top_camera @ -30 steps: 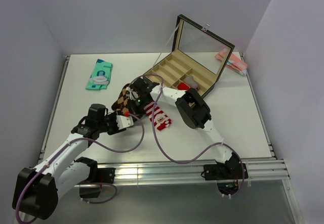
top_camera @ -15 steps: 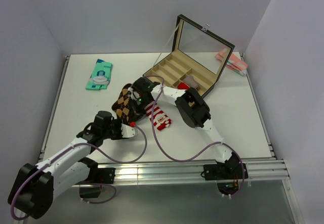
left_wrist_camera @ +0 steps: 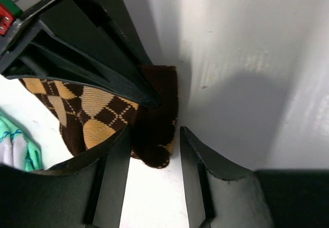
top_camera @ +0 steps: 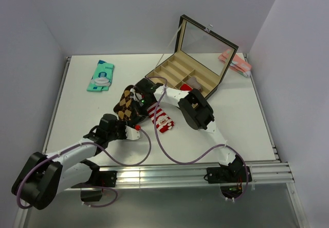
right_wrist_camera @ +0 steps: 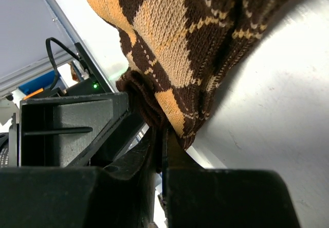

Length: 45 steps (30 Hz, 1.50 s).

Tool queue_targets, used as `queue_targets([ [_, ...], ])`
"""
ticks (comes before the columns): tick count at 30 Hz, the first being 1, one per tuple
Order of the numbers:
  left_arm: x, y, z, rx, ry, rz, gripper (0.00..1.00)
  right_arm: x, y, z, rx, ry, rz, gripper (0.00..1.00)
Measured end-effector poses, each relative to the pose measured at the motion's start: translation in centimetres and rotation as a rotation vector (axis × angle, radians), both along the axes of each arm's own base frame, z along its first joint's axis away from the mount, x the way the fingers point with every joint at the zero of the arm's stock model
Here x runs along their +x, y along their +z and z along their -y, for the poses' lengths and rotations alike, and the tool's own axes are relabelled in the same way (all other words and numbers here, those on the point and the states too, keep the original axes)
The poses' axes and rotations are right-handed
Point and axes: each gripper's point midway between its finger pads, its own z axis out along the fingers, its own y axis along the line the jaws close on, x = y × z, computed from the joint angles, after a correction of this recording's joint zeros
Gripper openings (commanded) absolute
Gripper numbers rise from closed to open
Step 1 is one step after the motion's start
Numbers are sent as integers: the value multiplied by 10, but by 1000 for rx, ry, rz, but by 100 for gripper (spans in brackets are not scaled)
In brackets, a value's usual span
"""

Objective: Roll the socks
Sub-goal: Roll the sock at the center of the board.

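My right claw is pinched tight on the argyle sock, just left of the open case. My left claw stands parted around the sock's dark end (touching or not, I cannot tell). The Santa sock lies in front of the case. The print on the teal packet is unreadable.

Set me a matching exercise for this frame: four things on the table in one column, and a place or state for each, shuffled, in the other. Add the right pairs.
Things
1. argyle sock
2. Santa sock
3. teal packet
4. divided box

Place or state
A. lid raised, at the far side
B. lying flat at the far left, untouched
C. edge pinched in the right gripper
D. lying loose in front of the box, in no gripper

Pairs: 1-C, 2-D, 3-B, 4-A
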Motion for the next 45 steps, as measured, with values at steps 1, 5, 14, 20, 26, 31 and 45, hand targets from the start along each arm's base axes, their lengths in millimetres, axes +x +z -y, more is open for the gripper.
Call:
queue_targets([
  [1, 2, 0, 0, 2, 4, 4, 44, 0, 0, 0, 1, 1, 1, 3],
  [5, 6, -3, 1, 7, 5, 3, 40, 0, -1, 2, 1, -1, -5, 3],
  [14, 10, -6, 4, 32, -2, -43, 23, 5, 0, 4, 19, -9, -15, 5],
  [20, 9, -6, 8, 48, -10, -128, 7, 0, -4, 6, 41, -27, -41, 16],
  [26, -2, -5, 14, 27, -26, -235, 0, -5, 4, 12, 45, -66, -30, 42],
  [31, -15, -4, 18, -3, -35, -326, 0, 1, 20, 21, 29, -146, 84, 50],
  [45, -28, 1, -3, -156, 47, -695, 0, 10, 14, 81, -91, -467, 329, 46],
])
